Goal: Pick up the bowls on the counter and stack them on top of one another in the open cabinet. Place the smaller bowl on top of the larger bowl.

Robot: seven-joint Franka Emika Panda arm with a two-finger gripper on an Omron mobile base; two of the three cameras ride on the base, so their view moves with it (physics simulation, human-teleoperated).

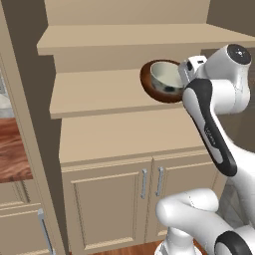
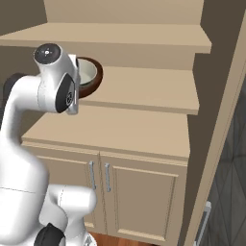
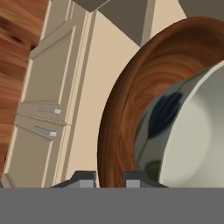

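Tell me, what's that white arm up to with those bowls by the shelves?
The white robot arm is holding the larger bowl, dark reddish-brown, roughly upright in front of the open cabinet, beside its middle shelf. The smaller bowl, pale with dark bluish marks, sits nested inside it. The gripper is pinched on the brown bowl's rim, so both bowls are being carried together. Neither bowl rests flat on a shelf yet, so the stack has not been put down.
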